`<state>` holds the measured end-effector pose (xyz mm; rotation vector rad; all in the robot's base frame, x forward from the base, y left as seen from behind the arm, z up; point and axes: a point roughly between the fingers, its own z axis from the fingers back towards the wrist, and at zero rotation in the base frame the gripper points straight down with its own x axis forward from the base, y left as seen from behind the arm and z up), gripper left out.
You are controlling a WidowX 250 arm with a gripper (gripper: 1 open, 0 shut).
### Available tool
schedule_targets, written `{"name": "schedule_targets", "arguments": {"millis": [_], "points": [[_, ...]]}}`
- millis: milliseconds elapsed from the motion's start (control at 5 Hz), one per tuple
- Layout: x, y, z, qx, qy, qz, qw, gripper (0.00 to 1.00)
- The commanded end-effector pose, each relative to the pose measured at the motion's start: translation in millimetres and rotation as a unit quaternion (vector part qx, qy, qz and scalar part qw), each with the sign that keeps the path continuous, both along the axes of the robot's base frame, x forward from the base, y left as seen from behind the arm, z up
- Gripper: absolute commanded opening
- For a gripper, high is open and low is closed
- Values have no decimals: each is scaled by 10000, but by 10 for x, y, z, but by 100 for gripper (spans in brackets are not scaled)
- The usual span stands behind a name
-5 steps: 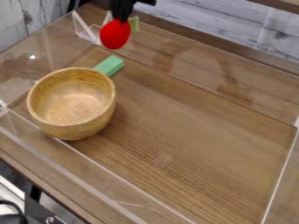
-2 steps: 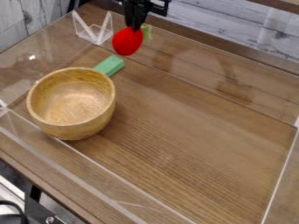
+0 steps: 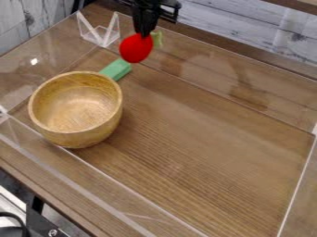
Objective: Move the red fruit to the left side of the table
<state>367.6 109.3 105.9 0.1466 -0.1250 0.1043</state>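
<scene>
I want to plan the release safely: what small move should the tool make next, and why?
Probably lower a little. The tool is shut on the small round red toy fruit, which hangs near the flat green block, beyond the round wooden bowl. Whether it touches the brown wooden table I cannot tell, so opening now may drop it.

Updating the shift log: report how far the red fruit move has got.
Done: the red fruit is off the table, hanging from the shut gripper. In hand: it hovers at the far side, just beyond the green block. Left: set it down on the left side and let go.
</scene>
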Motion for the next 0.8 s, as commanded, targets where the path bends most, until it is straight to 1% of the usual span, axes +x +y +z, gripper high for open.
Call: {"name": "schedule_targets", "arguments": {"millis": [0,200,400,600], "points": [[24,112,183,73,-256,-68,9996,0],[41,-17,289,68,-257,47,9996,0],[-81,169,361,77,-282,336,9990,0],[-206,354,430,86,-303,630,9975,0]]}}
